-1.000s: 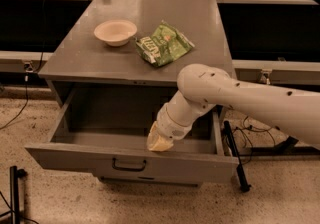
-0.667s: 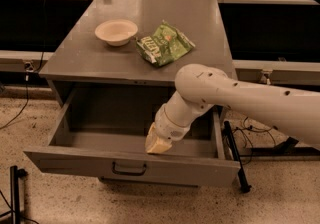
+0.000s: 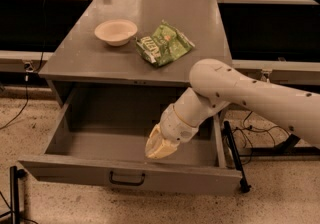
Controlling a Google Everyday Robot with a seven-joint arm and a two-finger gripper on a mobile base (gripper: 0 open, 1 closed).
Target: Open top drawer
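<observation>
The grey worktop (image 3: 200, 33) stands over the top drawer (image 3: 190, 180), which is pulled well out of the cabinet with its inner floor exposed and no contents visible. The white arm (image 3: 260, 98) reaches in from the right and angles down over the drawer's right half. The tool (image 3: 160, 147) hangs inside the drawer cavity, just behind the front panel; it is closed. A green snack bag (image 3: 164, 43) lies on the worktop beside a pale bowl (image 3: 116, 31). The dark handle (image 3: 127, 180) sits below and left of the tool, apart from it. Assessment: opening appears essentially complete; only clearing the arm looks outstanding.
</observation>
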